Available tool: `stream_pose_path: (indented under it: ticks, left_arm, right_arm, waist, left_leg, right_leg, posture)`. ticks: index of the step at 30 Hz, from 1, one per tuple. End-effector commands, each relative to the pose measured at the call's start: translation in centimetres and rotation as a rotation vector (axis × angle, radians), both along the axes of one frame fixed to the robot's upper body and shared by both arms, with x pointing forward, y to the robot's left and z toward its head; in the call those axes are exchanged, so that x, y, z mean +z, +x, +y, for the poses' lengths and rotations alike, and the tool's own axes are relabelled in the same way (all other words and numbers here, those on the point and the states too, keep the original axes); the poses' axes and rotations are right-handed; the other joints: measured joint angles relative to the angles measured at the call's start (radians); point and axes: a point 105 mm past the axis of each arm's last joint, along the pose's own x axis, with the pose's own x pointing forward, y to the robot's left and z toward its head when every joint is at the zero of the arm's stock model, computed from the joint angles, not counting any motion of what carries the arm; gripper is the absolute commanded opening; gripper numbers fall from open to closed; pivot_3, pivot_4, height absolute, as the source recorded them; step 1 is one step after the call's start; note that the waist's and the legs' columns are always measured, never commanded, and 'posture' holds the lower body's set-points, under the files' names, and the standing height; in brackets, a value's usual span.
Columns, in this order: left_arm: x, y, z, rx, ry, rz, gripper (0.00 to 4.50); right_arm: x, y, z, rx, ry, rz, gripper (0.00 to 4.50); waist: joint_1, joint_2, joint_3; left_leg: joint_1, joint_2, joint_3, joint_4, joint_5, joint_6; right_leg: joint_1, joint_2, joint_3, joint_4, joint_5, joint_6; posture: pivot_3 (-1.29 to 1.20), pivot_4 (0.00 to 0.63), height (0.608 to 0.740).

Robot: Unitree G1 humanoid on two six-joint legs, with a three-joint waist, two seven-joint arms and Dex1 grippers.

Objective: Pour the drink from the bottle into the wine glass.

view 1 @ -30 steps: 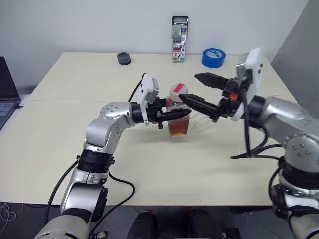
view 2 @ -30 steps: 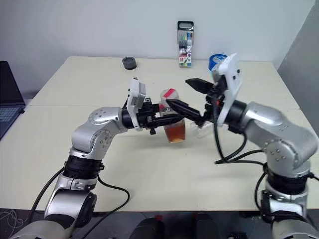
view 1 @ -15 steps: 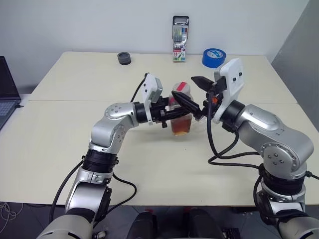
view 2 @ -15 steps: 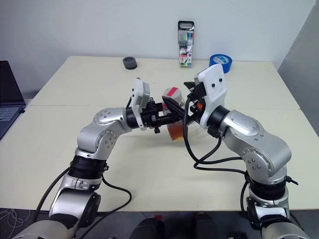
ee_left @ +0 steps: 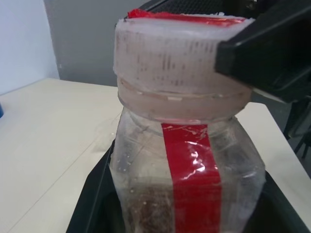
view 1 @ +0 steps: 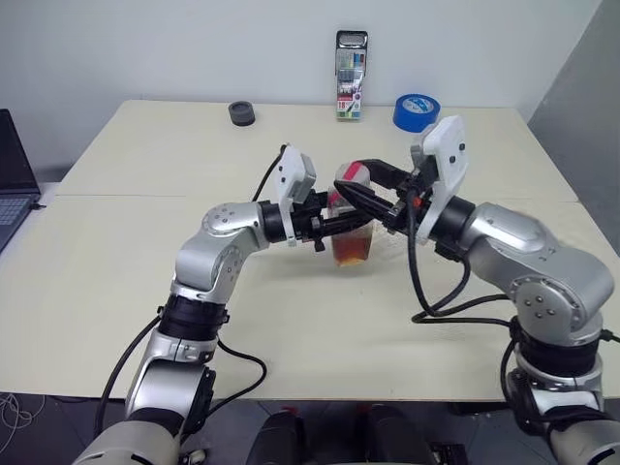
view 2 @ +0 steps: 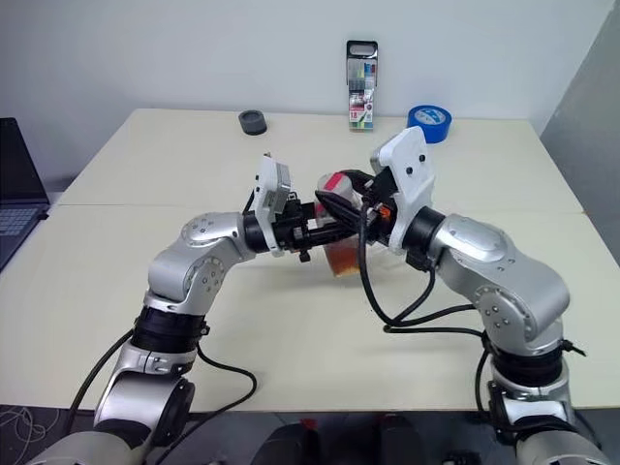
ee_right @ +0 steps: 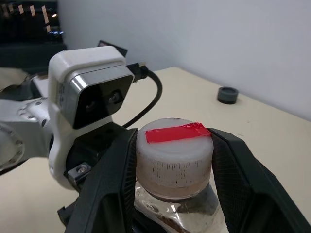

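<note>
The bottle (view 1: 351,232) is upright just above the cream table (view 1: 116,281), with amber-brown drink (view 1: 351,248) in its lower part and a red strip (ee_left: 192,160) down its side. My left gripper (view 1: 356,224) is shut on the bottle's body from the left, its black fingers (ee_left: 92,199) hugging both sides. My right gripper (view 1: 355,180) reaches in from the right, and its fingers (ee_right: 116,170) press both sides of the white, red-topped cap (ee_right: 173,145). The wine glass is partly in view just right of the bottle, below my right hand.
At the table's far edge stand a pack of markers (view 1: 350,76), a blue tape roll (view 1: 416,112) and a small dark round object (view 1: 241,113). A laptop (view 1: 14,184) sits off the left edge. Bare tabletop lies in front of the bottle.
My right gripper has swung in over the bottle's top, and its wide-open fingers have closed onto the cap. The left gripper and the bottle have stayed put.
</note>
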Motion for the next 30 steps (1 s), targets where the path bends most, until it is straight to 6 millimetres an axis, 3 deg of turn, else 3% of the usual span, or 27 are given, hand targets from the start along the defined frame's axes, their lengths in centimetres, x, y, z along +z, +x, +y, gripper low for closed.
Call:
stream_pose_path:
  ticks: [1,4,8,16,22,30]
  left_arm:
    - [1.9,-3.2,-0.6,-0.190,-0.010,-0.040,1.77]
    - [3.1,-4.4,-0.5,-0.282,-0.010,-0.026,1.77]
    - [3.4,-4.2,-0.3,-0.298,0.020,-0.049,1.77]
    - [2.8,-2.5,0.9,-0.174,0.025,-0.026,1.77]
    - [2.7,-2.0,1.1,-0.123,0.003,-0.011,1.77]
    - [2.7,-0.9,0.4,-0.101,-0.004,-0.026,1.77]
  right_arm:
    - [2.0,-1.3,-0.5,0.185,-0.034,-0.046,1.85]
    - [2.2,-1.7,-0.3,0.328,-0.089,-0.016,1.85]
    - [2.5,-0.9,-0.5,0.370,-0.102,0.014,1.85]
    - [3.3,-0.7,-3.6,0.214,-0.084,0.013,4.47]
    - [3.1,-1.6,-4.5,0.111,-0.054,0.005,4.47]
    - [2.5,-2.4,-1.4,0.095,0.058,0.002,4.47]
  waist:
    - [0.000,0.000,0.000]
    - [-0.001,0.001,0.000]
    - [-0.001,0.001,0.000]
    - [0.003,0.001,0.001]
    - [0.001,0.001,0.001]
    - [0.001,0.001,0.001]
  left_leg:
    - [0.000,0.000,0.000,0.000,0.000,0.000]
    - [0.001,0.000,0.000,0.000,0.000,0.001]
    - [0.001,0.000,0.000,0.000,0.000,0.001]
    - [0.000,0.000,0.000,0.000,0.000,0.001]
    - [0.000,0.000,0.000,0.000,0.000,0.001]
    - [0.000,0.000,0.000,0.000,0.000,0.001]
  right_leg:
    - [0.000,0.000,0.000,0.000,0.000,0.000]
    - [0.000,0.000,0.000,0.000,0.000,0.000]
    - [0.001,0.000,0.000,0.000,0.000,0.000]
    - [0.001,0.000,-0.001,-0.001,0.000,0.000]
    - [0.001,0.000,0.000,0.000,0.000,0.000]
    - [0.001,0.000,0.000,0.000,0.000,0.000]
  posture:
    - [0.00,0.150,0.740]
    - [0.00,0.150,0.740]
    - [0.00,0.150,0.740]
    - [0.00,0.150,0.740]
    - [0.00,0.150,0.740]
    - [0.00,0.150,0.740]
